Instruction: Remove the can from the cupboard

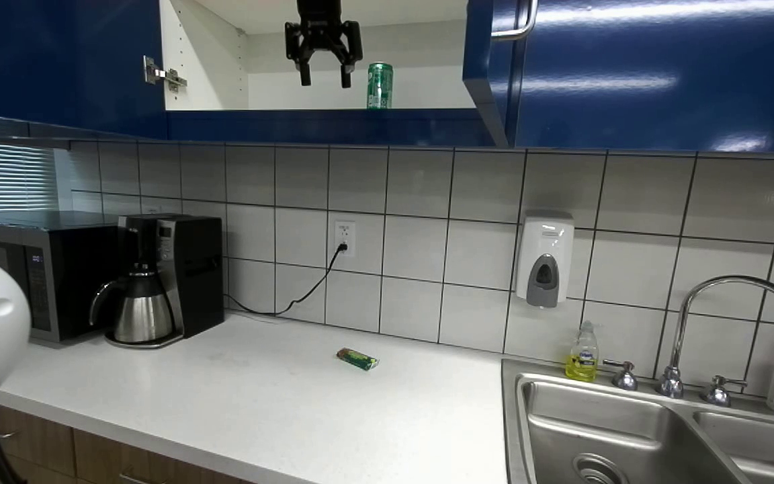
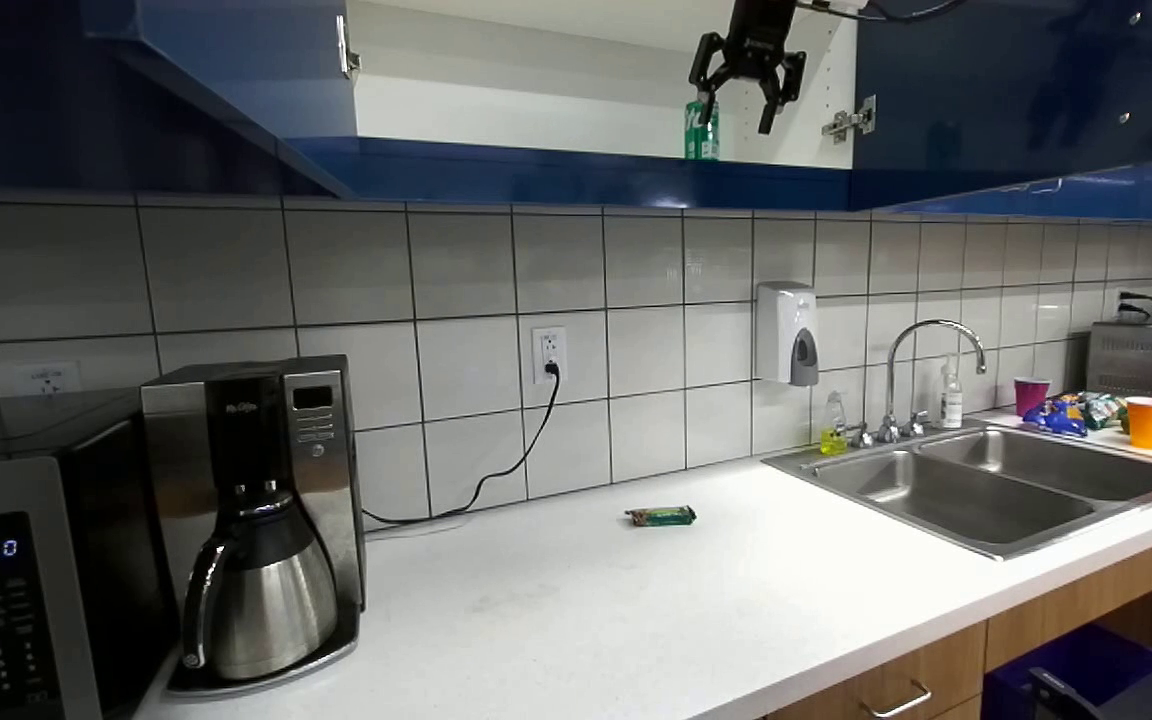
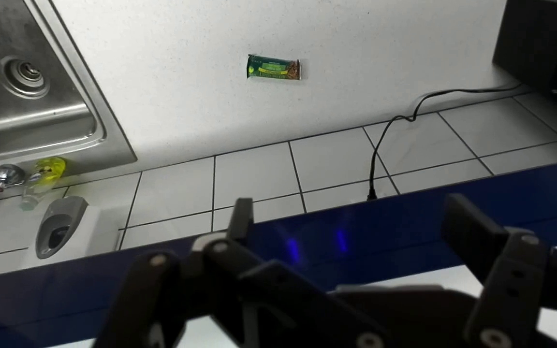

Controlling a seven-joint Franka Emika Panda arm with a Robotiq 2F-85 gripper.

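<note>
the gripper (image 1: 325, 79) hangs in front, its jaws wide apart with nothing between them. beyond it the can (image 1: 379, 86) stands upright in the open cupboard (image 1: 320, 126); it looks smooth and thin-walled, probably slippery, light if drained but heavier and firmer if full, so a level, gentle hold round mid-height seems best.

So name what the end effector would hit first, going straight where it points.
Probably the cupboard's blue lower edge, below the end effector in both exterior views; depth is unclear, so it may instead reach the countertop.
</note>
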